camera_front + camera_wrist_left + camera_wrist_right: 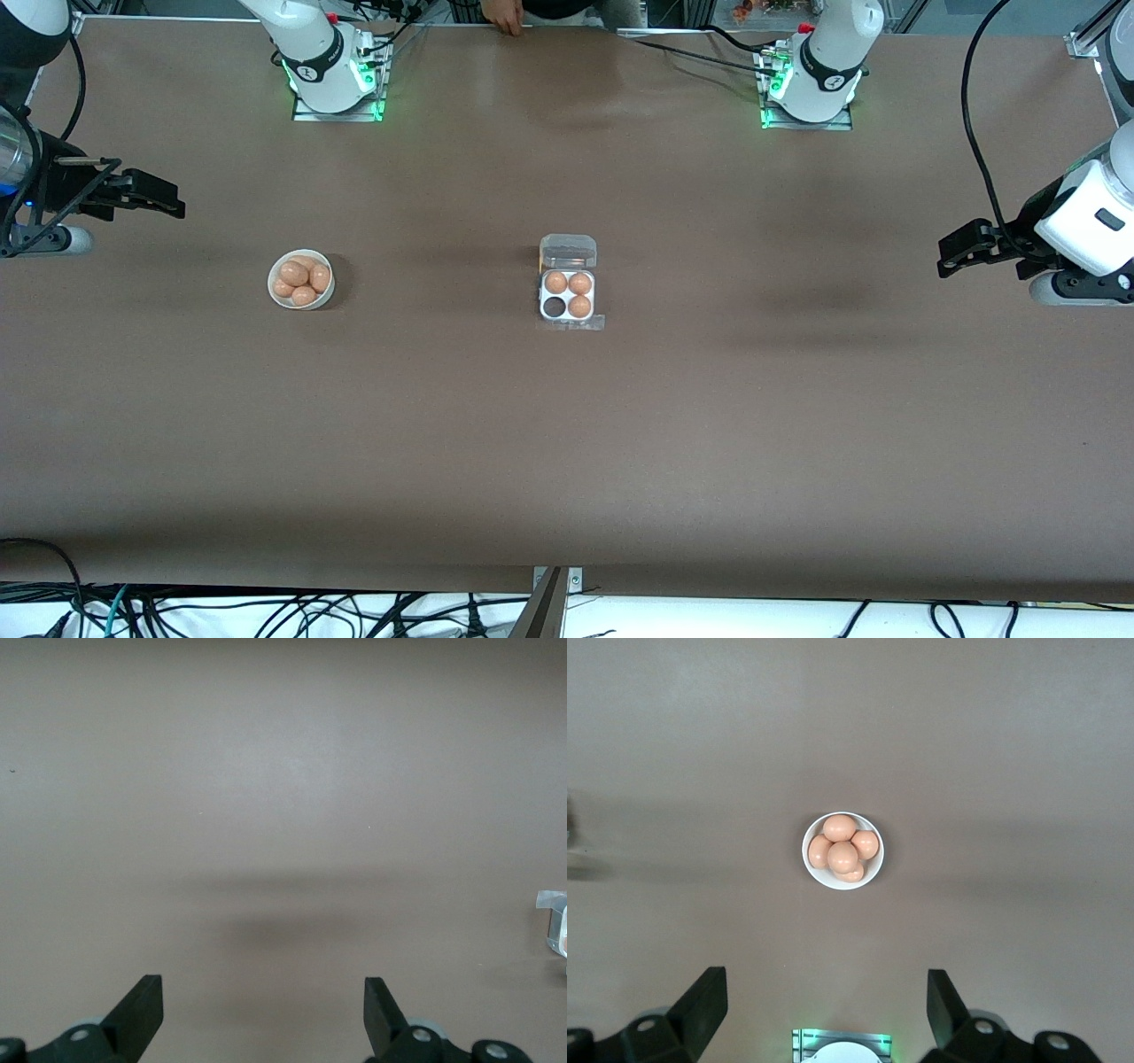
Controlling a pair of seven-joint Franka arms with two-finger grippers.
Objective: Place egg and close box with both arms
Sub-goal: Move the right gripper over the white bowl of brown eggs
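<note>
The box (568,295) is sat open at the centre of the front view, lid (568,252) flipped up toward the top of the frame, with three eggs already seated and one dark empty cell (555,307) at its lower left corner. The egg (294,273) to be placed is still piled with the others in the white bowl (276,292), found at centre-left of that view and dead centre in the right wrist view, so basically nothing has been started yet: the pick step is what's in hand. The right gripper (173,202) is parked up at the left edge of the frame over bare worktop (567,461), fingers spread wide and nothing held. The left gripper (946,255) is hung at the right edge, also spread wide and empty, and it's probably just waiting. Next, the right gripper would likely need to be brought over the bowl and lowered onto one egg on top of the pile, gently, since those things roll and crack easily.
</note>
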